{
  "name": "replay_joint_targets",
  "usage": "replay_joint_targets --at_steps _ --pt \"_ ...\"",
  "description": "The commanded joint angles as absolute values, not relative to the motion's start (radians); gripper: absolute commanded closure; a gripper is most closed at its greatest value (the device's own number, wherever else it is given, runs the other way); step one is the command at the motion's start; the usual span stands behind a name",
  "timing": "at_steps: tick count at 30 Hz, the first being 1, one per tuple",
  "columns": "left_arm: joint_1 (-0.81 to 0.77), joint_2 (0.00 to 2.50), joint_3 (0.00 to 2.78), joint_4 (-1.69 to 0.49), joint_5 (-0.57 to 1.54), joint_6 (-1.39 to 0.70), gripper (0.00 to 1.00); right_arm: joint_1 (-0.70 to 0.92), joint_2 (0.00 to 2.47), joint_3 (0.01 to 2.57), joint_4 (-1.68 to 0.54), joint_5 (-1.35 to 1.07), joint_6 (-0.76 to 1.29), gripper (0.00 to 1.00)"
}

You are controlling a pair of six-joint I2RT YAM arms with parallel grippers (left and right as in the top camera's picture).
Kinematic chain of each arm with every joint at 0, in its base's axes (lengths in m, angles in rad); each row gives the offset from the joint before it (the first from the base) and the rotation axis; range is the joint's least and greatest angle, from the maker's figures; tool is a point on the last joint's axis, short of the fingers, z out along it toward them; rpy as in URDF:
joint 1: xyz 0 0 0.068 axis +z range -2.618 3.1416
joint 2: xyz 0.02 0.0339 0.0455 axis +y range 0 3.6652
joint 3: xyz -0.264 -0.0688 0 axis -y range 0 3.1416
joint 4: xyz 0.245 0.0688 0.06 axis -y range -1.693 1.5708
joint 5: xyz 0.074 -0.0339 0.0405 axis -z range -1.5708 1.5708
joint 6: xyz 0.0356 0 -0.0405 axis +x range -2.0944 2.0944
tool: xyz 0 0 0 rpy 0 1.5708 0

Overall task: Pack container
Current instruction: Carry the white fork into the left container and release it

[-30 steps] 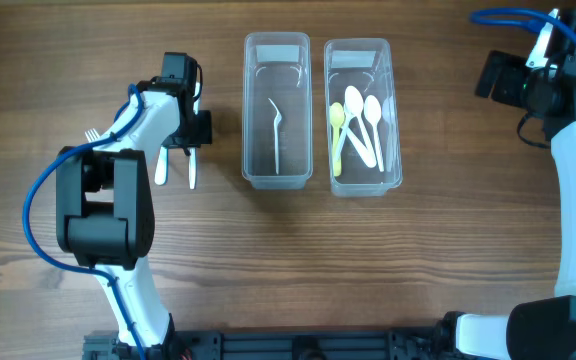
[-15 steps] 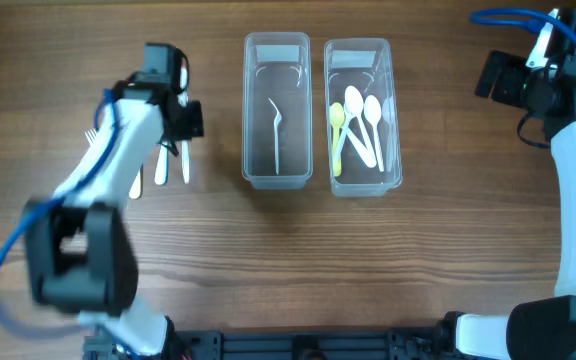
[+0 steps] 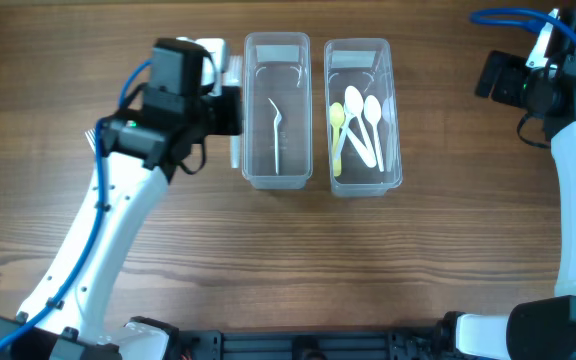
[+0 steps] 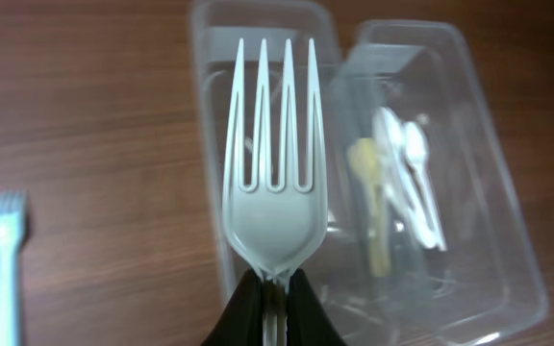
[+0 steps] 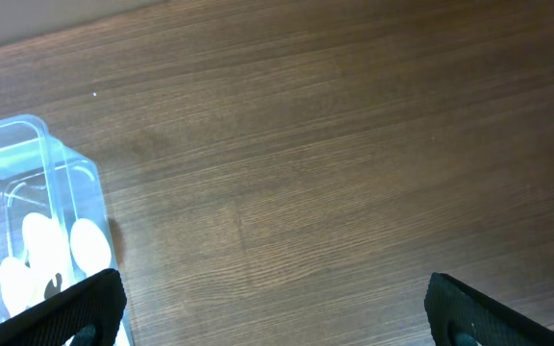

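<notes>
Presently, left gripper point(image 4: 275, 288) pinches white plastic fork point(image 4: 274, 207) high on its handle; it may swivel and snag clear rectangular container point(image 3: 278, 183).

We see a brown wooden table point(image 3: 268, 250) streaked with darker grain. The white plastic fork point(image 4: 272, 183) stands out against the black left claw point(image 4: 272, 293). The left clear plastic container point(image 3: 277, 181) is colourless, as is the right clear plastic container point(image 3: 364, 187) at its three o'clock, which holds white plastic spoons point(image 3: 369, 125) and one pale yellow plastic spoon point(image 3: 336, 140).
</notes>
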State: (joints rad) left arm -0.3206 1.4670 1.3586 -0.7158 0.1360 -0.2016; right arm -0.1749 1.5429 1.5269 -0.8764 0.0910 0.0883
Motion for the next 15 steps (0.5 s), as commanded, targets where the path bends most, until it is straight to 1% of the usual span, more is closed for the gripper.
replay_joint_targets --at_steps 1,8,15 --pt "-0.384 1.526 1.361 -0.659 0.155 -0.249 0.95 -0.176 1.549 1.53 -0.876 0.105 0.082 0.0" --pt "-0.413 1.664 1.361 -0.601 0.111 -0.271 0.94 -0.176 1.549 1.53 -0.876 0.105 0.082 0.0" --pt "-0.411 1.8 1.361 -0.49 0.11 -0.27 0.91 -0.176 1.549 1.53 -0.876 0.105 0.082 0.0"
